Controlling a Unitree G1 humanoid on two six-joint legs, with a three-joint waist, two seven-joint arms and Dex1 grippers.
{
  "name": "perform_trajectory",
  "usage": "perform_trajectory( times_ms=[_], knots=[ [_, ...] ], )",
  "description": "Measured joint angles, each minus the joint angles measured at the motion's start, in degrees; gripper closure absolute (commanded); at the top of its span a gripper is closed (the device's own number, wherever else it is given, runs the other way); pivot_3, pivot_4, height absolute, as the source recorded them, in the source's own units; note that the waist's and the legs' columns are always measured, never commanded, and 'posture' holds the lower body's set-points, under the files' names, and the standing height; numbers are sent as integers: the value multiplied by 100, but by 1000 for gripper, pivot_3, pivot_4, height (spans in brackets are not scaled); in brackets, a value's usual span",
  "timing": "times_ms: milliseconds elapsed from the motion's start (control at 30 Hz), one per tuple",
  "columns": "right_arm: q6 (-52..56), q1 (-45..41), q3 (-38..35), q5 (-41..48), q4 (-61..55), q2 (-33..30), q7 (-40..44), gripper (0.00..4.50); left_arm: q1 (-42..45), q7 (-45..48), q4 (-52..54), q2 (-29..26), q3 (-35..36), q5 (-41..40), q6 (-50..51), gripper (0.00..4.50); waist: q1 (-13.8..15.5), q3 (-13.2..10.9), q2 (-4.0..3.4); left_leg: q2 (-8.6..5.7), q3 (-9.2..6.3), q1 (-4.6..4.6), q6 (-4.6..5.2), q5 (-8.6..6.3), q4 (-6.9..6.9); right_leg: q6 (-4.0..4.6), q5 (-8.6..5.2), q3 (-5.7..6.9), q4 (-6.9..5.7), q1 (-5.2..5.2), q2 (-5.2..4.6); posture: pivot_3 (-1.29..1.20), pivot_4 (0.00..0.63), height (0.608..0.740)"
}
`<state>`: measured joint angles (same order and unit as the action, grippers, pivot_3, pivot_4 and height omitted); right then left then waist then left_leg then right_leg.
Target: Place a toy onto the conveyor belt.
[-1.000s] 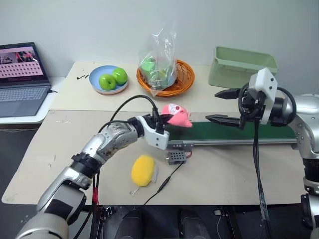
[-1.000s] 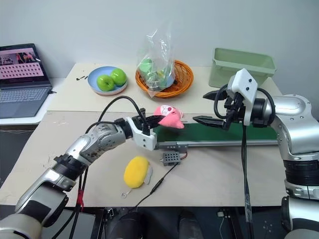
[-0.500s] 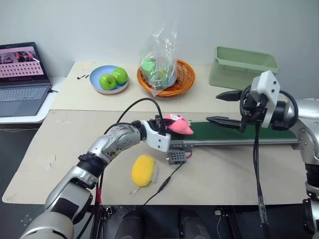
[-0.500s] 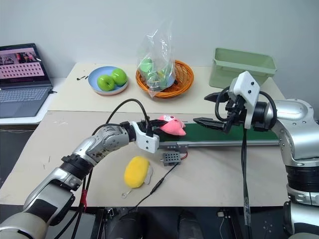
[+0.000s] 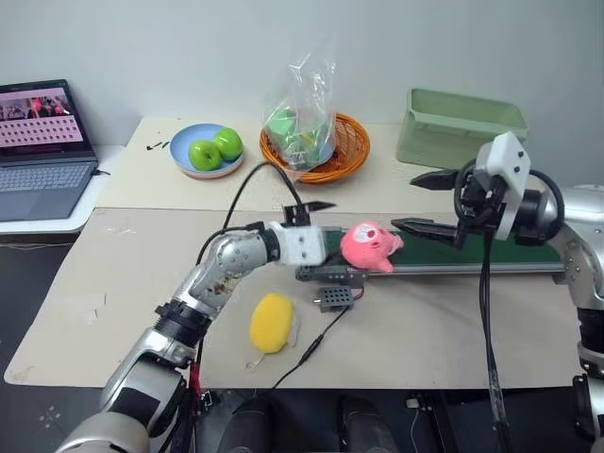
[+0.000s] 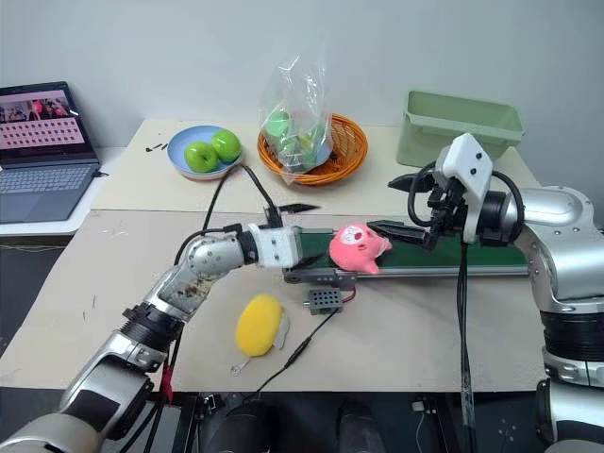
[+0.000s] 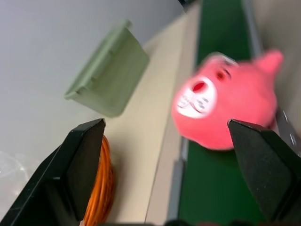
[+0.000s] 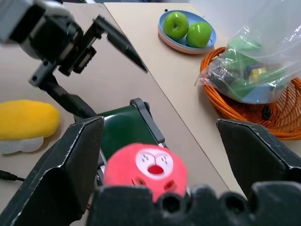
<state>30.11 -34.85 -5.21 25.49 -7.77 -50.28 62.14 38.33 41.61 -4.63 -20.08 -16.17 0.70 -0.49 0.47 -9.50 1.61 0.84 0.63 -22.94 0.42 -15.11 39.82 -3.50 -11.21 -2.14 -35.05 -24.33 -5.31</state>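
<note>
Two grippers are near the conveyor belt (image 5: 472, 257), and we see the toy (image 5: 368, 246) sitting on the belt's near end, close to the roller. Our left gripper (image 5: 314, 239) hangs just left of the toy with its fingers spread wide and nothing in them. Our right gripper (image 5: 415, 200) waits over the belt, just past the toy, fingers apart and holding nothing.

To finish well, we think we should pull the left gripper straight back from the belt, slowly, so no finger bumps the toy off the edge. The toy looks a bit blurry, so it may be rolling.

A second ago our left gripper held the toy above the belt's end. Now the fingers have let go and the toy has dropped onto the belt.
</note>
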Motion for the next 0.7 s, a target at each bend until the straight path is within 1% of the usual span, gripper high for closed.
perform_trajectory(
  times_ms=[33, 67, 100, 167, 300, 367, 467, 600, 700],
  knots=[
    [-1, -2, 0, 0, 5, 0, 12, 0, -5, 61, 161, 15, 111, -227, 362, 60, -10, 0, 0, 1, -1, 2, 0, 0, 1, 0, 0, 0, -1, 0, 1, 0, 150, 740],
    [-6, -6, 2, -2, 12, -3, 32, 0, -40, 176, 410, -2, 266, -623, 944, 60, -19, 0, 0, 2, -2, 2, 0, 0, 1, -1, -1, 0, -1, 0, 1, 0, 150, 740],
    [-16, -9, 6, -4, 35, -27, 61, 0, -118, 312, 763, -76, 469, -1110, 1659, 60, -46, 0, 0, 3, -3, 3, 0, 0, 0, -2, -1, -1, -1, 0, 2, 0, 150, 740],
    [-36, -12, 2, -20, 116, -123, 122, 0, -255, 489, 1227, -283, 739, -1745, 2582, 60, -99, 0, -1, 4, -4, 5, 0, 0, 0, -2, -1, -2, -3, 1, 2, 0, 150, 740],
    [-97, -66, 9, -43, 174, -153, 217, 0, -500, 656, 1822, -551, 1052, -2503, 3566, 60, -139, 0, -1, 3, -2, 9, 0, 0, 0, -2, -2, -5, 1, 1, 2, 0, 150, 740],
    [-128, -186, 15, -36, 217, -148, 292, 0, -625, 743, 2042, -760, 1228, -2818, 3844, 60, -153, 0, -1, 5, -2, 12, 0, 0, -1, -2, -2, -6, 1, 0, 4, 0, 150, 740],
    [-251, -339, 19, -58, 403, -117, 334, 0, -786, 721, 2287, -986, 1494, -3027, 4041, 60, -139, 0, -1, 4, -1, 16, 0, 0, -1, -1, -2, -5, 3, 5, 3, 0, 150, 740],
    [-302, -343, 53, -9, 575, 22, 450, 0, -991, 610, 2365, -1291, 1562, -2964, 4039, 60, -120, 0, -1, 3, -1, 13, 0, 0, -1, -1, -2, -5, 3, 4, 3, 0, 150, 740],
    [-188, -396, 52, 288, 506, 176, 546, 0, -1009, 416, 2355, -1330, 1646, -2876, 4034, 60, -117, 0, -1, 3, -2, 10, 0, 0, -1, -1, -2, -5, 4, 2, 2, 0, 150, 740]
  ],
)
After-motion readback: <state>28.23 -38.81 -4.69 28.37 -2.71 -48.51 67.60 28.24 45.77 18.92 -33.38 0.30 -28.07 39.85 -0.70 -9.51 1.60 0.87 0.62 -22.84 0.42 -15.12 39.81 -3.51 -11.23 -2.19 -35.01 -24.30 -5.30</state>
